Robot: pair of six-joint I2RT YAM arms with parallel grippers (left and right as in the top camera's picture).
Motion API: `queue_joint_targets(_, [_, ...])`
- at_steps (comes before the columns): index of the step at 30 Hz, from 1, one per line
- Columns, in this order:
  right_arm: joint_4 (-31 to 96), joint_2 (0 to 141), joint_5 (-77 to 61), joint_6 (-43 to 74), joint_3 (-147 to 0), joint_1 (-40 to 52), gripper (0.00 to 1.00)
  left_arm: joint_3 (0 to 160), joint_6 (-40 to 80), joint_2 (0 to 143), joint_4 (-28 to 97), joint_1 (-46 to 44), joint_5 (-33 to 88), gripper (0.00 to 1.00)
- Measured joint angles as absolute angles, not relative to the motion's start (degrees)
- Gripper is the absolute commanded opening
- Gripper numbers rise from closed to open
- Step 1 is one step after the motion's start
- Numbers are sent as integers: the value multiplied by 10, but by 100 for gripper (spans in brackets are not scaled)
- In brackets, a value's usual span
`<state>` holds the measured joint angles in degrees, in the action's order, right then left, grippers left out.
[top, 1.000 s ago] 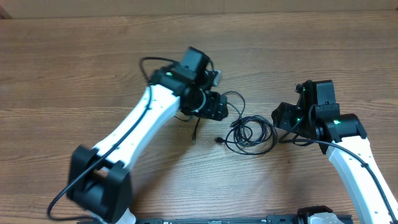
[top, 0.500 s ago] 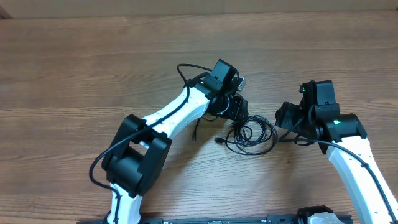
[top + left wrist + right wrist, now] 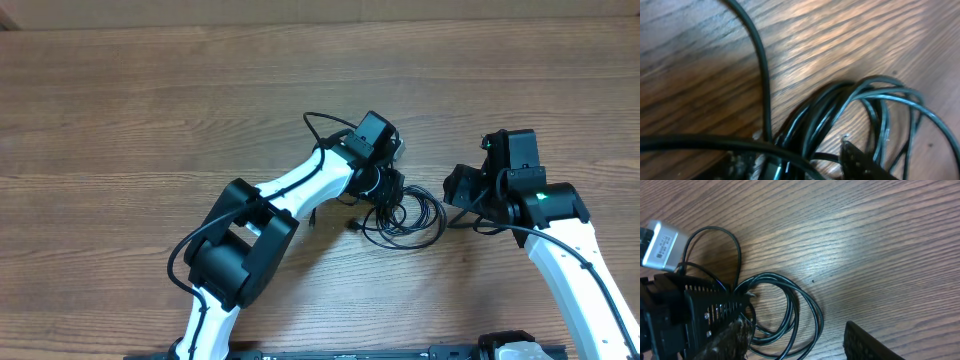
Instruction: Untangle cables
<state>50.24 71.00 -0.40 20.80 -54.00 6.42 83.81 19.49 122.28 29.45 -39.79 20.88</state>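
text: none legible | silver box (image 3: pixel 660 244) label: print too blurred to read

This is a robotics lab bench: a plain wood-grain table (image 3: pixel 120 120) spreads under and all around the fingers of the left gripper (image 3: pixel 388 188) and the right gripper (image 3: pixel 458 190). Two white-and-black robot arms, the left arm (image 3: pixel 300 180) and the right arm (image 3: pixel 565 240), reach in from a dark mounting rail (image 3: pixel 350 353) well in front of the fingers. A silvery camera module (image 3: pixel 660 242) sits just behind the left fingers, and a tangle of cables (image 3: pixel 410 215) lies between the two pairs.
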Motion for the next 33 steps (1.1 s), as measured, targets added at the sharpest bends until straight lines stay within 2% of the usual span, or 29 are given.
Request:
queue_joint_targets(1, [503,710,-4,208,-540,64,59,838,195,1223,299,-400,203,19])
queue_joint_targets(2, [505,710,-4,208,-540,64,59,838,196,1223,301,-402,198,4])
queue_joint_targets(4, [507,710,-4,208,-540,64,60,838,194,1223,302,-402,193,4])
queue_joint_targets(8, [510,710,-6,207,-540,64,73,855,194,1221,335,-400,190,4])
queue_joint_targets(12, [500,710,-26,209,-540,64,73,907,191,1214,394,-388,220,4])
queue_joint_targets(18, [475,710,-56,209,-540,64,67,991,170,1111,441,-376,288,4])
queue_joint_targets(20, [475,710,-58,209,-540,64,60,993,165,1088,442,-376,299,4])
queue_joint_targets(21, [474,710,-62,209,-540,64,53,994,164,1073,442,-376,311,4])
queue_joint_targets(24, [469,710,-72,213,-540,65,22,994,163,1060,437,-376,338,4])
queue_joint_targets(25, [467,710,-74,212,-540,65,4,994,163,1058,437,-376,343,4])
queue_joint_targets(28, [463,710,-88,209,-541,69,4,994,158,1053,446,-381,351,4])
queue_joint_targets(33, [472,706,-87,208,-554,87,4,994,146,1029,517,-366,296,4])
